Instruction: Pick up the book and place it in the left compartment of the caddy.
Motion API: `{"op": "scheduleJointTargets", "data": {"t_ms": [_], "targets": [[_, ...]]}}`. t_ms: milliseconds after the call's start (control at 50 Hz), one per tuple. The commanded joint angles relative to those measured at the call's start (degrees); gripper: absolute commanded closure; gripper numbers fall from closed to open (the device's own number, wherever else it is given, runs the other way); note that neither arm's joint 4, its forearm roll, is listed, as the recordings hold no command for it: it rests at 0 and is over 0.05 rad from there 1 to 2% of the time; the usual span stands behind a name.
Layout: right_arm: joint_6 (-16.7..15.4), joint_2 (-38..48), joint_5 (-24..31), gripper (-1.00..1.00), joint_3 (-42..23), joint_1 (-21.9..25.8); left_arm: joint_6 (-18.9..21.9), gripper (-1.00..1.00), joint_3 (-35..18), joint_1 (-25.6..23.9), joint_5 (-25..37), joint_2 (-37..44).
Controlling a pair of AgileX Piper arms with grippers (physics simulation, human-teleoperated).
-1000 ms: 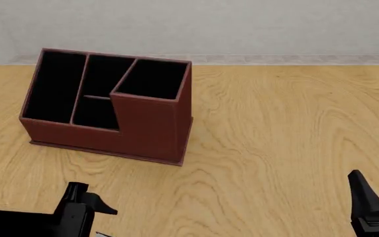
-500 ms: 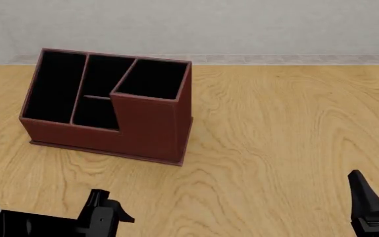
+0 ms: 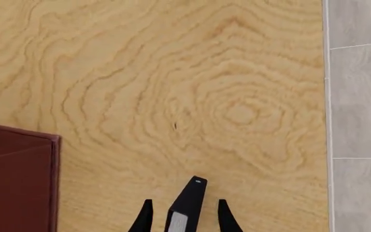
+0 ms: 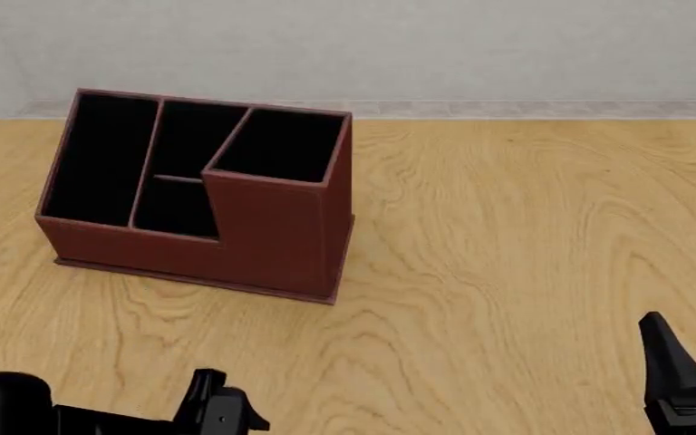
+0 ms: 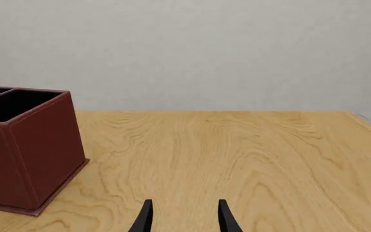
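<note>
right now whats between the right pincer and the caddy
Nothing: only bare wooden table lies between the right pincer and the caddy, as the right wrist and front views both show.

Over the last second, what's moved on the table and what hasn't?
Only the left gripper moved: it slid rightward along the near edge of the front view. The left wrist view shows a thin black book between its fingers. The caddy and the right gripper stayed put.
</note>
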Motion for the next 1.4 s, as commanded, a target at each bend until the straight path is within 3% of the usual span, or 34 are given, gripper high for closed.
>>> {"op": "scheduleJointTargets", "data": {"t_ms": [20, 640, 860, 1000, 1020, 1400], "targets": [[0.03, 0.11, -0.36, -1.00, 0.26, 0.00, -3.33, -1.00, 1.58, -1.52, -2.70, 1.41], [0.02, 0.11, -0.36, -1.00, 0.26, 0.00, -5.44, -1.00, 7.15, 0.75, -5.65, -0.83], [0.02, 0.11, -0.36, -1.00, 0.26, 0.01, -3.62, -1.00, 8.21, 3.94, -5.03, -2.39], [0.01, 0.11, -0.36, -1.00, 0.26, 0.00, -5.46, -1.00, 8.30, 1.96, -6.07, -1.24], [0.02, 0.11, -0.36, -1.00, 0.26, -0.01, -5.74, 1.00, 8.19, 1.65, -6.10, -1.11], [0.02, 0.12, -0.36, -1.00, 0.26, 0.00, -5.30, 1.00, 5.71, 1.01, -3.27, -0.64]]}}
